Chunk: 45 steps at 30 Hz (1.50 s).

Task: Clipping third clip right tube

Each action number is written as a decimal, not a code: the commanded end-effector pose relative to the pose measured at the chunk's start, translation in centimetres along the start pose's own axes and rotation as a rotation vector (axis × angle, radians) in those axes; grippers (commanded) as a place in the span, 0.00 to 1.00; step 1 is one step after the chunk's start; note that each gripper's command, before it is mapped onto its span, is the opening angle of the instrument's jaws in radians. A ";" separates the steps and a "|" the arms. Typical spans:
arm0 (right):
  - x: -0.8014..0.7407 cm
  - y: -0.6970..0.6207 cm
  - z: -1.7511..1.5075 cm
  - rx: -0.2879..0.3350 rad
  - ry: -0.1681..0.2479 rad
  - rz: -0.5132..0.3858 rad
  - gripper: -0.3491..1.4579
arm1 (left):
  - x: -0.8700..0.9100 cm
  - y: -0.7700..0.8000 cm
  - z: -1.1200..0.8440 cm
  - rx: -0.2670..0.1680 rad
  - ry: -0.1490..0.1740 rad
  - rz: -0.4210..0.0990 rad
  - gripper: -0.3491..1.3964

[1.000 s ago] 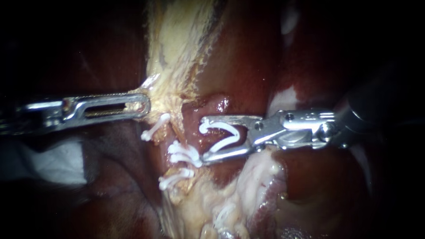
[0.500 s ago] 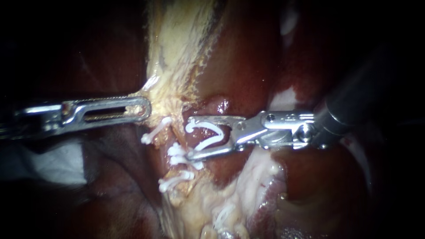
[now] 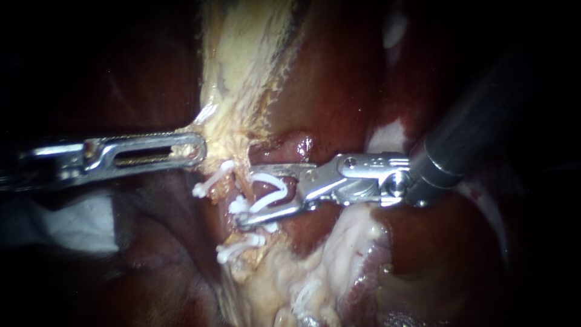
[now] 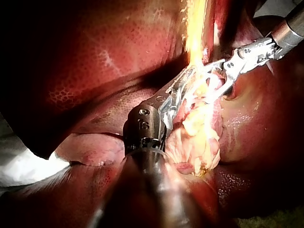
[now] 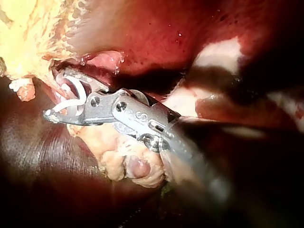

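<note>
- Left instrument's [image 3: 192, 145] jaws gripped pale tissue [image 3: 230, 136], tips half hidden in it.
- Right instrument's [image 3: 251, 194] jaws held an open white clip [image 3: 272, 186].
- The tube [image 3: 242, 185] inside was hard to see.

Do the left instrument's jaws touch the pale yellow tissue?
Touching. The endoscope view shows the left instrument with jaws shut on the edge of the pale yellow tissue, pulled to a point there.

The left instrument [image 3: 195, 148] reaches in level from the left, its slotted jaws pressed together on the edge of the pale tissue [image 3: 225, 136]. The right instrument [image 3: 248, 194] slants down from the upper right with its wrist bent leftward. Its jaws are spread, each touching one leg of an open white clip [image 3: 270, 186].
</note>
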 end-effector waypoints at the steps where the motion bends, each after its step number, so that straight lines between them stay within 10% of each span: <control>1: 0.00 0.00 0.01 0.009 0.010 0.007 0.52 | 0.00 0.01 0.00 0.001 0.000 0.000 0.00; 45: 0.34 -0.12 0.34 0.258 0.191 0.145 0.49 | 0.01 0.52 0.14 -0.001 -0.003 0.038 0.00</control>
